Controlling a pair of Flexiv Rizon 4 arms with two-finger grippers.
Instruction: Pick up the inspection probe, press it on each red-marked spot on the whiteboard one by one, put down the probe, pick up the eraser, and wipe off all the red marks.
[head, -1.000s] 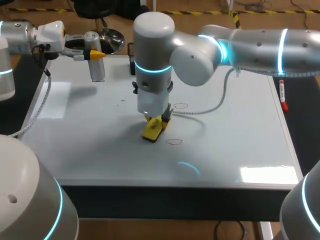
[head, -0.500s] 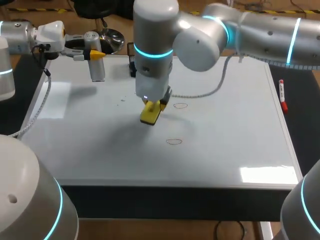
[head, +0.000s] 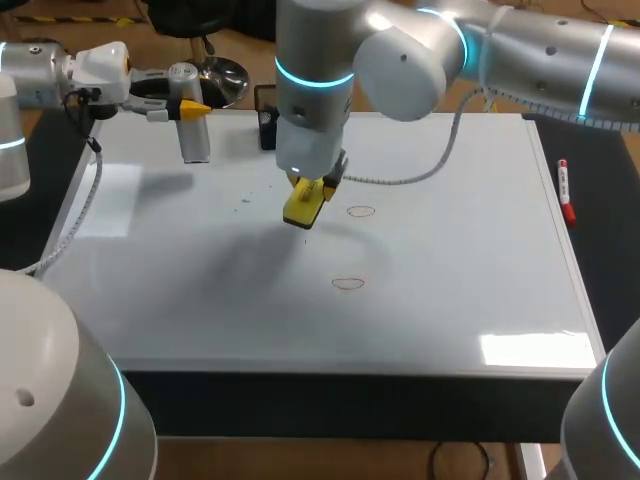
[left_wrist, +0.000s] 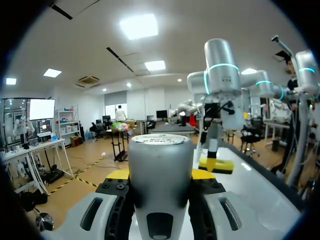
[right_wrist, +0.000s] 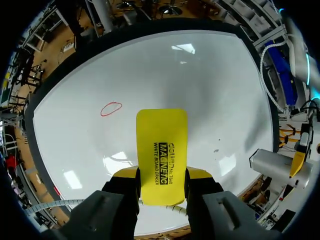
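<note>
Over the whiteboard's (head: 470, 300) open middle our right gripper (right_wrist: 161, 182) clamps the eraser (head: 303, 205), red marks (head: 361, 211) at its three and five o'clock, while our left gripper (left_wrist: 160, 176) holds the probe (head: 196, 145) upright at the ten o'clock corner.

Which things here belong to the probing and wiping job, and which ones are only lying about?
For the job:
probe
eraser
far red mark
near red mark
whiteboard

Lying about:
red marker pen, beside the whiteboard
small black object, at its far edge
</note>
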